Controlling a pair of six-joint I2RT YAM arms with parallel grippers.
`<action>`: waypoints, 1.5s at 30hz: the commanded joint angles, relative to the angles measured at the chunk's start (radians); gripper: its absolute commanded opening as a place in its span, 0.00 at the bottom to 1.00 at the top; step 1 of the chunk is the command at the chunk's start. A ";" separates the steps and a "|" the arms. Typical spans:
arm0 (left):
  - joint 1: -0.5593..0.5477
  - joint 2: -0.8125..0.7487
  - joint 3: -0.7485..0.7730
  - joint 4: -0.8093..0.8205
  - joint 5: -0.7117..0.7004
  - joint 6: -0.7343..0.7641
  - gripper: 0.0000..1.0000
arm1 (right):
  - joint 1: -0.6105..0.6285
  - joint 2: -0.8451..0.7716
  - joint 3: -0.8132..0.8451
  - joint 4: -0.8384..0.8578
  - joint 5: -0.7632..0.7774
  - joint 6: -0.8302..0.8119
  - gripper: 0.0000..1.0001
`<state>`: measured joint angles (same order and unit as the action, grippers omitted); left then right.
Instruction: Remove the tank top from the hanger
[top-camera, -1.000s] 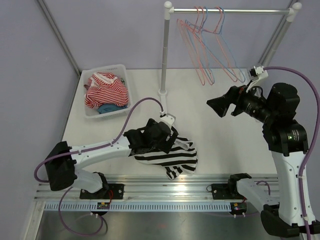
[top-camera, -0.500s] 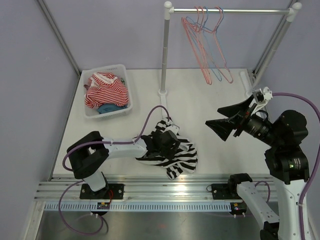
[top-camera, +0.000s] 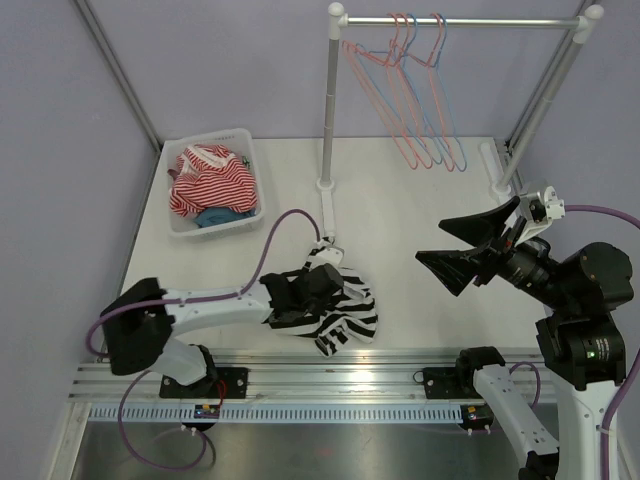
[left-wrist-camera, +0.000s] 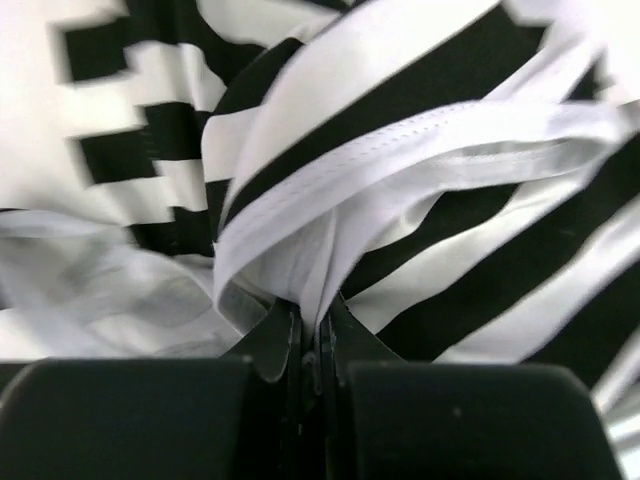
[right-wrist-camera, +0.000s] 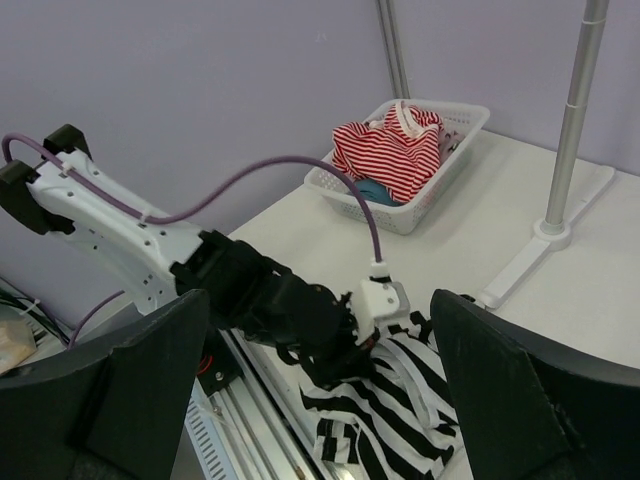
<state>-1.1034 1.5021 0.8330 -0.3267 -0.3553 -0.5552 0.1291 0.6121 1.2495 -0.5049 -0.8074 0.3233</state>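
Shifted leftward since half a second ago: black-and-white striped fabric tank top (top-camera: 345, 310), drawn along with the left tool (left-wrist-camera: 313, 325). Also swung to a new angle: pink and blue wire hangers (top-camera: 420, 120) on the metal rail (top-camera: 500, 21).

Location: crumpled heap on the white bench (top-camera: 420, 210), close to the front edge, well apart from the rail. Lies immediately right of the left tool and touching it, long axis running roughly far to near. Left arm much the nearer. Right tool (top-camera: 462, 245) well apart to the right, raised above the bench.

Left tool: closed tight on a bunched white hem band of the tank top. Right tool: spread wide, holding nothing.

Appearance: broad stripes, white binding, loose overlapping folds. Expect limp, draping behaviour when lifted. No hanger discernible in the heap, and the hangers on the rail are bare. Removal judged complete or nearly so.
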 joint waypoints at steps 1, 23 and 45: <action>-0.007 -0.225 0.061 -0.170 -0.210 -0.072 0.00 | 0.003 -0.006 0.019 0.032 -0.022 0.005 0.99; 0.647 -0.129 0.980 -0.577 -0.107 0.202 0.00 | 0.003 -0.055 -0.005 0.026 -0.075 0.056 1.00; 1.128 0.550 1.344 -0.445 0.200 0.312 0.00 | 0.003 -0.121 -0.193 0.079 -0.095 0.157 1.00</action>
<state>-0.0097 1.9892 2.1967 -0.8280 -0.1829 -0.2340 0.1291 0.5133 1.0595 -0.4316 -0.9073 0.4858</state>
